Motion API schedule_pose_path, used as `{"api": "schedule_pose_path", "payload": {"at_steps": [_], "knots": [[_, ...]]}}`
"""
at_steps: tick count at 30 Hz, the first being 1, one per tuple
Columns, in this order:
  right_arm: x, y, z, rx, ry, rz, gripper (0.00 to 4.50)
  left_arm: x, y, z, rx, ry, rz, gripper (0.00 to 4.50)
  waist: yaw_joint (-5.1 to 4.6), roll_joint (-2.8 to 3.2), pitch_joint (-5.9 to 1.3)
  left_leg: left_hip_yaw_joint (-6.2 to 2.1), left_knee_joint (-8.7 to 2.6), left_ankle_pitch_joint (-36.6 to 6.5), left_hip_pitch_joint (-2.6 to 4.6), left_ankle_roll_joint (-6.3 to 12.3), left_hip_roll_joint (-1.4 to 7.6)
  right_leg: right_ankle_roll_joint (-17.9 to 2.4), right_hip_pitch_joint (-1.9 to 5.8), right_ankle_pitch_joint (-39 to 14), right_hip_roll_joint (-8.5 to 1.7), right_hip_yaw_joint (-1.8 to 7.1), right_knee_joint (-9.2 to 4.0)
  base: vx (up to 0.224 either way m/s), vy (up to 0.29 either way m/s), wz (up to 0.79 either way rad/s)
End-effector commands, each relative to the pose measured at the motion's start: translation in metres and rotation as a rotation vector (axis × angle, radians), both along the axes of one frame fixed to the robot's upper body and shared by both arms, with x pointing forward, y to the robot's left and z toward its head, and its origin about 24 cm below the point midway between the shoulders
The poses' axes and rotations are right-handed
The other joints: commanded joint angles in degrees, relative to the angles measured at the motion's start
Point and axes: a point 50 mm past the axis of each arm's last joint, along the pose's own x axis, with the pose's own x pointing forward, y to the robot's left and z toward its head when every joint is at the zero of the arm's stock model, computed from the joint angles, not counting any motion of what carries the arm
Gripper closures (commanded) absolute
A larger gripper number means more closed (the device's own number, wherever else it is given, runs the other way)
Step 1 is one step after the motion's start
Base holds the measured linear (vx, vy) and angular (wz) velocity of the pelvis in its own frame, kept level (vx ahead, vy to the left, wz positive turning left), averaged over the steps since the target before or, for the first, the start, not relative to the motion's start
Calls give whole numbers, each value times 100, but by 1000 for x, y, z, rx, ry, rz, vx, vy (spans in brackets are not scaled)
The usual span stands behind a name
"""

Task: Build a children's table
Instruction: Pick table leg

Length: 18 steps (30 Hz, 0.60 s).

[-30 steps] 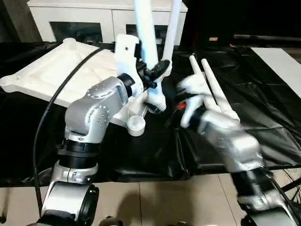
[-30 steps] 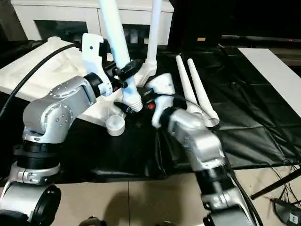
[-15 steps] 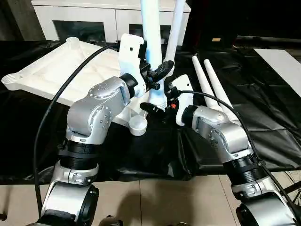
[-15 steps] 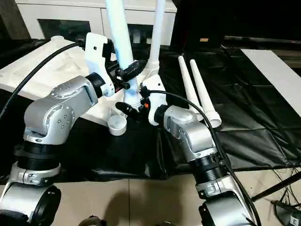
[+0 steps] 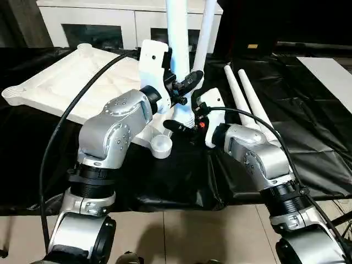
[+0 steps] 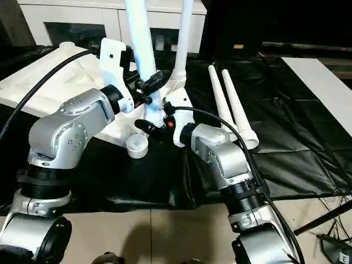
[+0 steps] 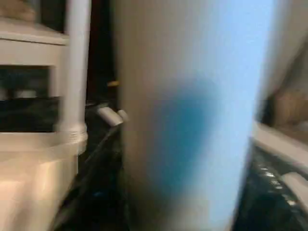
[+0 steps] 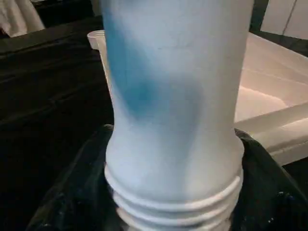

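- The step in hand seems to be the fitting of a second leg: one tapered leg (image 5: 204,33) is already standing upright in a far corner socket of the tabletop (image 5: 71,82), and the left gripper (image 5: 181,88) is holding another leg (image 5: 177,38) almost upright above the near edge.
- The left gripper's two black fingers are clamping this held leg on its lower part, just above the threaded end.
- The right gripper (image 5: 184,127) is reaching in at the threaded end (image 8: 173,202) of the same leg; its fingers are standing on both sides of it, but I cannot tell if they are pressing on it or are a little apart.
- The next move, I think, is asking for bringing the threaded end over the near round socket (image 5: 160,145), which is lying just beside it, and then turning the leg in.
- The tabletop is of white matte plastic, with a ribbed underside facing up and rounded corner sockets, and it is resting on a black wrinkled sheet (image 5: 308,110).
- Two spare legs (image 5: 247,102), smooth white tubes, are lying side by side on the sheet.
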Motion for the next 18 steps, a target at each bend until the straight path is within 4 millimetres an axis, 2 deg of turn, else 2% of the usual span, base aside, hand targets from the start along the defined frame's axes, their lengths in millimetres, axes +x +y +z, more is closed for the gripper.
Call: {"api": "schedule_pose_path", "payload": {"at_steps": [1, 4, 7, 8, 9, 11, 12, 13, 14, 15, 16, 18], "knots": [[-6, -9, 5, 28, -26, 62, 173, -7, 5, 10, -89, -16, -97, 177, 22, -42, -479, 5, -385, -591, 95, -49, 84, -1127, 354, -435, -380, 234, -356, 0, 0, 0], [-20, -17, 7, 62, -21, 170, 173, -19, 15, 14, -183, -17, -288, 140, 28, -49, -473, 7, -387, -545, 95, 35, 87, -1207, 343, -304, -360, 223, -336, 0, 0, 0], [-34, -25, 3, 74, 6, 268, 174, -35, 25, 19, -250, -36, -501, 128, 26, -40, -454, 8, -400, -712, 107, 68, 88, -1203, 327, -641, -361, 223, -366, 0, 0, 0], [-34, -25, 3, 74, 6, 268, 174, -35, 25, 19, -250, -36, -501, 128, 32, -36, -450, 7, -405, -756, 110, 61, 94, -1186, 326, -716, -367, 224, -375, 0, 0, 0], [-39, -28, 2, 75, 17, 298, 174, -41, 27, 20, -248, -49, -558, 113, 23, 4, -432, 5, -411, -887, 118, 9, 93, -1173, 302, -911, -366, 222, -396, 0, 0, 0], [-48, -31, -2, 78, 39, 344, 174, -49, 29, 23, -246, -61, -658, 97, 25, -15, -430, -4, -425, -994, 125, -23, 107, -1091, 310, -1116, -372, 232, -409, 0, 0, 0], [-51, -33, -3, 76, 50, 365, 174, -53, 29, 24, -234, -57, -706, 96, 27, -12, -426, -3, -432, -1013, 133, -34, 108, -1077, 303, -1146, -369, 229, -417, 0, 0, 0], [-54, -34, -5, 70, 59, 387, 174, -58, 27, 24, -218, -42, -765, 96, 24, 20, -433, -6, -428, -1047, 145, -62, 100, -1070, 289, -1162, -356, 227, -415, 0, 0, 0], [-56, -35, -6, 65, 64, 399, 174, -60, 26, 24, -208, -31, -798, 96, 23, 13, -426, -8, -435, -1066, 146, -65, 105, -1070, 288, -1183, -357, 228, -420, 0, 0, 0], [-57, -35, -6, 63, 67, 405, 174, -61, 25, 24, -203, -24, -813, 96, 25, 15, -415, -6, -438, -1133, 151, -81, 109, -1077, 278, -1243, -360, 231, -430, 0, 0, 0], [-57, -36, -7, 55, 69, 405, 174, -61, 23, 23, -193, -19, -817, 118, 25, 31, -417, -13, -439, -1147, 151, -100, 108, -1076, 283, -1276, -366, 230, -424, 0, 0, 0], [-57, -36, -8, 37, 70, 402, 174, -59, 18, 19, -151, -14, -802, 125, 25, 20, -423, -14, -439, -1138, 145, -127, 108, -1071, 292, -1300, -372, 230, -439, 0, 0, 0]]}}
